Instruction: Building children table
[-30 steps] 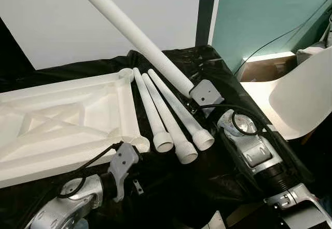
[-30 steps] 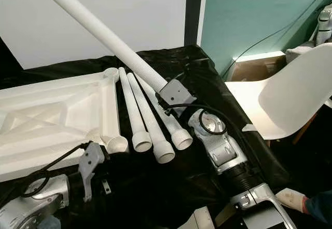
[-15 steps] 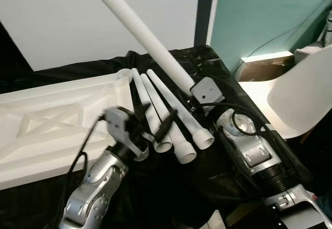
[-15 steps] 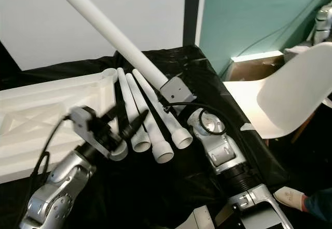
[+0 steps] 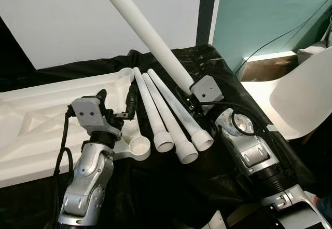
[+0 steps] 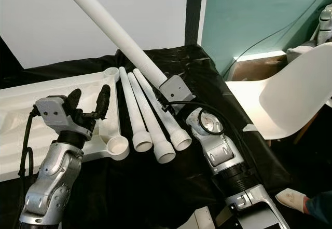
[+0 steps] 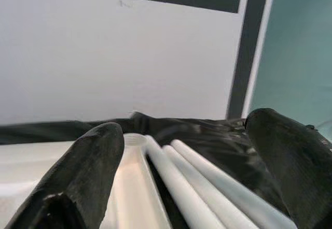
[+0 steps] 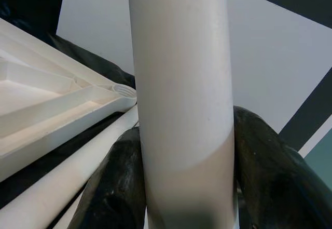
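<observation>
Your right pincer (image 5: pixel 191 95) is clamped around one white leg (image 5: pixel 142 29), holding it raised and tilted up to the far left, probably to bring its end toward a corner socket. The tabletop (image 5: pixel 36 120) lies upside down on the left of the black-covered surface (image 5: pixel 218 65), ribs up, so the sockets face you; the near right socket (image 5: pixel 138 147) looks empty. Three more legs (image 5: pixel 168 117) lie side by side just right of the tabletop, wide ends toward you, ready to pick. Your left pincer (image 5: pixel 115 96) is spread wide and holds nothing, hovering over the tabletop's right edge, likely to steady it. A white chair (image 5: pixel 301 102) stands at far right, well apart.
</observation>
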`<state>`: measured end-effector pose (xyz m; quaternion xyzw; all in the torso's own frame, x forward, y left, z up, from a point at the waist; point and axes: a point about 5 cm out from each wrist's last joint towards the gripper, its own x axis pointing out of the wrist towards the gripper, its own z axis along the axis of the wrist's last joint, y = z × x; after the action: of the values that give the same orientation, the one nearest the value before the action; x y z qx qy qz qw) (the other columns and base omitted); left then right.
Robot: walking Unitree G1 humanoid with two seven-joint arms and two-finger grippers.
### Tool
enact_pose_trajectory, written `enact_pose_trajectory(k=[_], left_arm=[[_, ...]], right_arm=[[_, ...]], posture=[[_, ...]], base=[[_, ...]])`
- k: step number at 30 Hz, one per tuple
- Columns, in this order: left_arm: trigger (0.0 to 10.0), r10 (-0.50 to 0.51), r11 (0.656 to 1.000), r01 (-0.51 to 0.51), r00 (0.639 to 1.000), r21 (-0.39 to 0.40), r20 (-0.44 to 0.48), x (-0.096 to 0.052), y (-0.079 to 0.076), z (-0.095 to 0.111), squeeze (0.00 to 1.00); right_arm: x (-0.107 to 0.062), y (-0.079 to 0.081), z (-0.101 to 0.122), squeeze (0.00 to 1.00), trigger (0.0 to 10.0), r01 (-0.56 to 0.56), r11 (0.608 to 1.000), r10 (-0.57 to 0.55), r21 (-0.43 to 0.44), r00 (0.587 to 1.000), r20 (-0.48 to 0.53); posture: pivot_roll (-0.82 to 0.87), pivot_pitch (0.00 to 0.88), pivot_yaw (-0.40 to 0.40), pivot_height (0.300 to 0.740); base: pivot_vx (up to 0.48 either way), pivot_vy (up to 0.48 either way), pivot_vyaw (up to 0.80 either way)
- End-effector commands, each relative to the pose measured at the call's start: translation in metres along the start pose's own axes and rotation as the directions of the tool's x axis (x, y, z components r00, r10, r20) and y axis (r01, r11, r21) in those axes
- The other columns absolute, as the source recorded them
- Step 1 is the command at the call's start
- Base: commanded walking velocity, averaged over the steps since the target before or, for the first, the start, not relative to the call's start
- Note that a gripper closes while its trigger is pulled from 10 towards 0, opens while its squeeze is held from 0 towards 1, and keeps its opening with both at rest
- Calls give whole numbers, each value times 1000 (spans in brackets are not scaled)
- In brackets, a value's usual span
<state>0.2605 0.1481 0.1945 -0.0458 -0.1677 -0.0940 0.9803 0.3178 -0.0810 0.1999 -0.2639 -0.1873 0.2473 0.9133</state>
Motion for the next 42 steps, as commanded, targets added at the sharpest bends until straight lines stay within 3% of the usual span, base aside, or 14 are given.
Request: enact_pose_trajectory(k=[1, 6, 13, 27, 28, 31, 32, 33, 34, 35, 36, 37, 40, 42], left_arm=[[10000, 173, 977, -172, 985, 125, -1, 5, 8, -7, 0], [10000, 238, 959, -235, 971, 159, 0, 8, 5, -13, 0], [10000, 225, 961, -220, 974, 168, -14, 6, 3, -19, 0], [10000, 206, 962, -202, 979, 186, -5, 9, 3, -20, 0], [10000, 181, 968, -175, 983, 178, -17, 9, 0, -22, 0], [10000, 12, 999, -7, 994, 44, -113, 4, -12, -32, 0], [10000, -63, 998, 64, 989, -2, -136, 0, -15, -34, 0], [10000, -63, 998, 64, 989, -2, -136, 0, -15, -34, 0], [10000, -185, 982, 177, 967, -63, -175, -8, -20, -36, 0], [10000, -185, 982, 177, 967, -63, -175, -8, -20, -36, 0], [10000, -321, 946, 303, 923, -112, -215, -20, -22, -36, 0], [10000, -321, 946, 303, 923, -112, -215, -20, -22, -36, 0], [10000, -559, 828, 538, 765, -158, -320, -48, -21, -38, 0], [10000, -559, 828, 538, 765, -158, -320, -48, -21, -38, 0]], right_arm=[[-1, -1, 0, 0, 10000, 23, 999, -23, 25, 1000, 15], [-2, -1, 0, 0, 10000, 37, 998, -38, 42, 999, 15], [-2, -2, -2, 0, 10000, 47, 998, -47, 43, 999, 13], [-1, -4, -2, 0, 10000, 58, 996, -58, 62, 998, 8], [-2, -5, -3, 0, 10000, 61, 996, -61, 66, 998, 7], [-2, -5, -3, 0, 10000, 61, 996, -61, 63, 998, 4], [-2, -5, -3, 0, 10000, 61, 996, -61, 63, 998, 3], [-2, -5, -3, 0, 10000, 61, 996, -61, 63, 998, 3], [-2, -5, -3, 0, 10000, 61, 996, -61, 62, 998, 2], [-2, -5, -3, 0, 10000, 61, 996, -61, 62, 998, 2], [-2, -5, -3, 0, 10000, 61, 996, -61, 61, 998, 0], [-2, -5, -3, 0, 10000, 61, 996, -61, 61, 998, 0], [-2, -5, -4, 0, 10000, 59, 996, -59, 61, 998, -1], [-2, -5, -4, 0, 10000, 59, 996, -59, 61, 998, -1]], posture=[[120, 0, 55, 740], [117, 0, 59, 740], [109, 0, 68, 740], [109, 0, 65, 740], [109, 0, 65, 740], [108, 0, 61, 740], [108, 0, 61, 740], [108, 0, 61, 740], [110, 0, 60, 740], [110, 0, 60, 740], [112, 0, 59, 740], [112, 0, 59, 740], [121, 0, 57, 740], [121, 0, 57, 740]], base=[[0, 0, 0], [0, 0, 800], [0, 0, 800], [0, 0, 286], [0, 0, 0], [0, 0, 0], [0, 0, 0], [0, 0, 0], [0, 0, 0], [0, 0, 0], [0, 0, 0], [0, 0, 0], [0, 0, 0], [0, 0, 0]])
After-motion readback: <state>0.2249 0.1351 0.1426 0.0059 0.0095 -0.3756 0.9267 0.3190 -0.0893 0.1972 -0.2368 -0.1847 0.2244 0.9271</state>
